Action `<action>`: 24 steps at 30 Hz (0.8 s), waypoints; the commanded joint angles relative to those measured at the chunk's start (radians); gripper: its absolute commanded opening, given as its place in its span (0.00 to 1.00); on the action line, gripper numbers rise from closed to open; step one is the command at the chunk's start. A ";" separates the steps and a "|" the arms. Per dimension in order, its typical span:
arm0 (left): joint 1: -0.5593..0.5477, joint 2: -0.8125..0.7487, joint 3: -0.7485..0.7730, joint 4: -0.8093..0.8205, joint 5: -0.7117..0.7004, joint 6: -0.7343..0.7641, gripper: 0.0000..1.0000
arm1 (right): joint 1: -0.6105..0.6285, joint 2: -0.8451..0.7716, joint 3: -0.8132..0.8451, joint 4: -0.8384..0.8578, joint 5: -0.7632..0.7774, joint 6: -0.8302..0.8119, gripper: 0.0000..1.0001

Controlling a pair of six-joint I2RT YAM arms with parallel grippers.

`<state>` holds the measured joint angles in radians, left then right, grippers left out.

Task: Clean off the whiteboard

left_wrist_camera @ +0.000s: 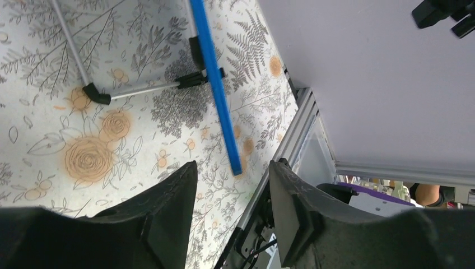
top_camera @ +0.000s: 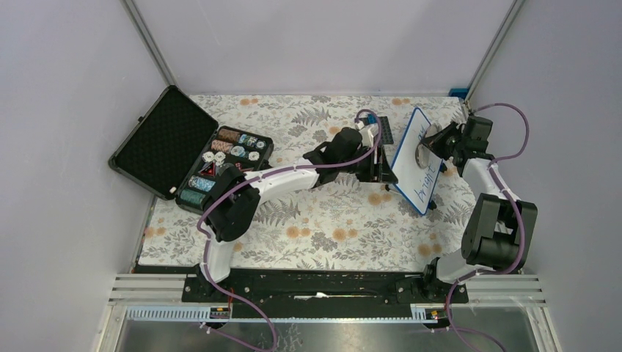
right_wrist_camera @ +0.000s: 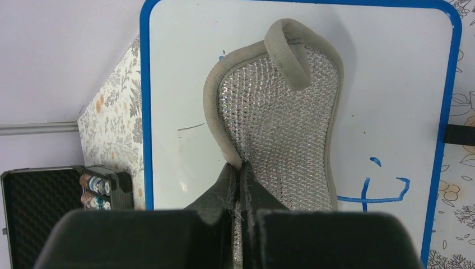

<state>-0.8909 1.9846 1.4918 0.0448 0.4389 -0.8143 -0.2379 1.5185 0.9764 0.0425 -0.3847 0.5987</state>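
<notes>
The whiteboard (top_camera: 413,163), white with a thin blue frame, stands tilted on a wire stand at the right of the table and carries blue handwriting (top_camera: 425,176). My right gripper (top_camera: 434,145) is shut on a silver mesh cloth (right_wrist_camera: 283,112) with beige edging, which lies flat against the board face (right_wrist_camera: 179,84). Blue strokes (right_wrist_camera: 372,193) show to the right of the cloth. My left gripper (top_camera: 378,165) sits just behind the board's left edge. In the left wrist view its jaws (left_wrist_camera: 233,168) stand apart with nothing between them, and the board's blue edge (left_wrist_camera: 215,84) and stand legs (left_wrist_camera: 140,89) lie beyond.
An open black case (top_camera: 165,143) with poker chips (top_camera: 227,150) lies at the left of the floral tablecloth. A dark studded plate (top_camera: 383,132) stands behind the board. An aluminium rail (left_wrist_camera: 299,131) marks the table edge near the left gripper.
</notes>
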 commanded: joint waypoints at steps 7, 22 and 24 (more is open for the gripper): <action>0.006 0.109 0.213 -0.089 -0.030 0.052 0.40 | 0.026 -0.062 -0.020 0.033 -0.057 -0.036 0.00; 0.037 0.133 0.243 -0.215 0.032 0.071 0.00 | 0.192 -0.088 0.029 0.056 0.020 -0.108 0.00; 0.037 0.122 0.252 -0.230 0.028 0.070 0.00 | 0.181 -0.059 0.047 0.050 0.030 -0.087 0.00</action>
<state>-0.8589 2.1246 1.7096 -0.1375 0.4698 -0.8085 -0.0574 1.4139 0.9653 0.0727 -0.3565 0.4934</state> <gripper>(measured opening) 0.066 0.022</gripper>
